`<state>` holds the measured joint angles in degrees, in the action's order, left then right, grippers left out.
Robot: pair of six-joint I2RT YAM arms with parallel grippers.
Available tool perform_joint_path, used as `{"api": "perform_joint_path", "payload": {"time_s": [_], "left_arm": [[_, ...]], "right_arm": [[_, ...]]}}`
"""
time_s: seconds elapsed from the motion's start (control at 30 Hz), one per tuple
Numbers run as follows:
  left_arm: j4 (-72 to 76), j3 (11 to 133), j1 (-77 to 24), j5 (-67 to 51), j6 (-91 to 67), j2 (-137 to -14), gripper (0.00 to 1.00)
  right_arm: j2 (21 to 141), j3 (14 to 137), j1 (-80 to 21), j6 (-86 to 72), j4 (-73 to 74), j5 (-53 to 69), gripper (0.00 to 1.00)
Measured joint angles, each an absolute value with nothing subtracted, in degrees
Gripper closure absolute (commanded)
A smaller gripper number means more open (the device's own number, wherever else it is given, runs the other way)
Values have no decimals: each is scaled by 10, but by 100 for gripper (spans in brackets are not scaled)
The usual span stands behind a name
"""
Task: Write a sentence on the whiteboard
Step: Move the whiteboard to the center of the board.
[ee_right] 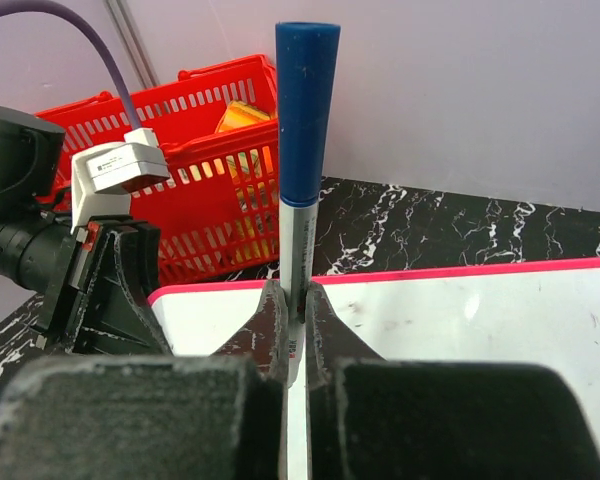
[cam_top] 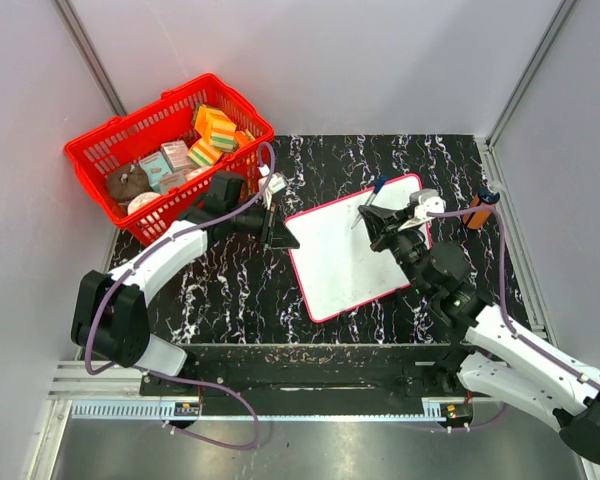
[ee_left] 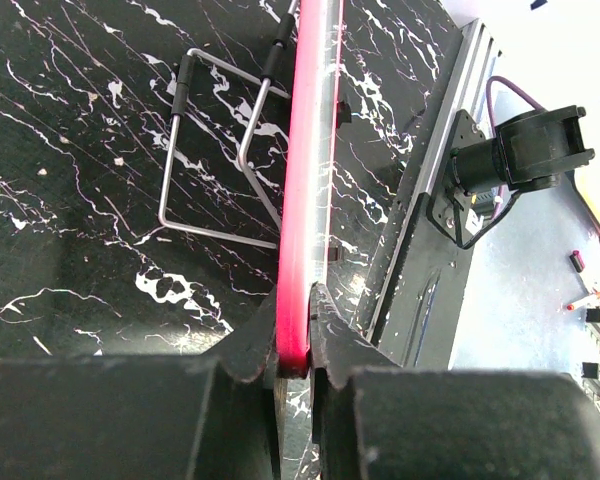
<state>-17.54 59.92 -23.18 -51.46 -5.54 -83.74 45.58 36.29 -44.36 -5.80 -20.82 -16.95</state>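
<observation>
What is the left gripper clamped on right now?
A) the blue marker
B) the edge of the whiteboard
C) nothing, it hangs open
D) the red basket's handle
B. In the left wrist view the left gripper is shut on the red-pink rim of the whiteboard, while the marker sits upright in the right gripper.
</observation>
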Motion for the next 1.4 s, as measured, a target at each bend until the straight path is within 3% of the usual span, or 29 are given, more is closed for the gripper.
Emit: {"api": "perform_joint_path", "payload": {"time_s": [0.17,0.33,0.57,0.73,1.03,1.4], "left_arm": [[-187,607,-230,-515,-52,-844,100],[-196,614,-226,-514,-51,-855,93],[-206,625,-220,-509,-43,-877,79],[-223,619,-219,-461,-21,-880,63],[-281,602,-222,-392,15,-880,55],[-312,585,-241,-296,55,-818,36]], "right_arm": [[468,363,-444,-50,-222,-159,100],[444,363,-444,-51,-223,-158,100],[400,363,-444,-52,-206,-160,100],[384,363,-444,-54,-190,-165,100],[378,359,-444,-60,-171,-170,100],[368,354,-444,-65,-166,-171,100]]}}
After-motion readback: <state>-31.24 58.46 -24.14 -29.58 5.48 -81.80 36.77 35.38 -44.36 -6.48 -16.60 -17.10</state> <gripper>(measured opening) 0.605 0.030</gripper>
